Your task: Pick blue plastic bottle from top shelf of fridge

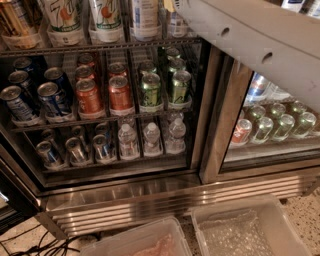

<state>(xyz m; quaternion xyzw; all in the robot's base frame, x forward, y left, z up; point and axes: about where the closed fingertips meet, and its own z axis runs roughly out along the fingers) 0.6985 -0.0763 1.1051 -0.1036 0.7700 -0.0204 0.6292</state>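
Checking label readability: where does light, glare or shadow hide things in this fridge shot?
Camera view: the pale arm covers the upper right; the gripper sits at the top edge by the top shelf; haze on the right glass door dims the cans behind it; the lower-left cans lie in shadow.

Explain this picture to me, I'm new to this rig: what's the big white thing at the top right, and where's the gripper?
There is one camera, looking down at the fridge. The white beam across the top right is the robot's arm, pointing toward the top shelf. The gripper at its far end is cut off by the picture's top edge, so you cannot see whether it holds anything. On that shelf stand white bottles and the blue plastic bottle. Only the lower part of the blue one shows. The racks below hold cans and small water bottles. Two clear bins sit on the floor.
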